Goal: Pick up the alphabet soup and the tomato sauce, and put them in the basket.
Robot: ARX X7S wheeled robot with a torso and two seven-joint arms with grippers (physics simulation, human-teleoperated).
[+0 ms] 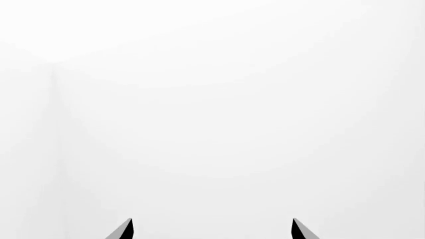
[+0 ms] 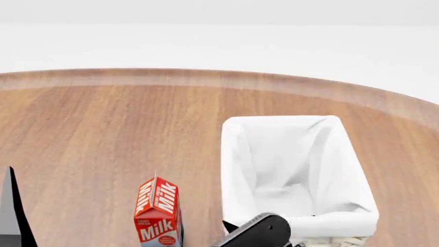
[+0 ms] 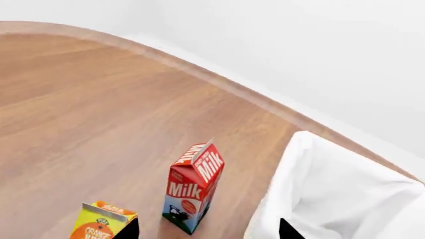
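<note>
The alphabet soup and the tomato sauce are out of view in all three views. The basket (image 2: 341, 154), cream wicker with a white cloth lining, stands on the wooden table right of centre. Its lining also shows in the right wrist view, where the basket (image 3: 332, 199) lies just beyond one fingertip. My right gripper (image 3: 209, 231) is open, its dark fingertips (image 3: 129, 230) wide apart with nothing held between them. My left gripper (image 1: 212, 230) is open too, facing only a blank white background.
A red and blue milk carton (image 2: 158, 216) stands upright just left of the basket, near the table's front. An orange juice carton (image 3: 99, 221) sits close to the milk carton (image 3: 194, 186). A dark link of the right arm (image 2: 257, 231) overlaps the basket's near corner. The round table (image 2: 103, 128) ends in a curved far edge.
</note>
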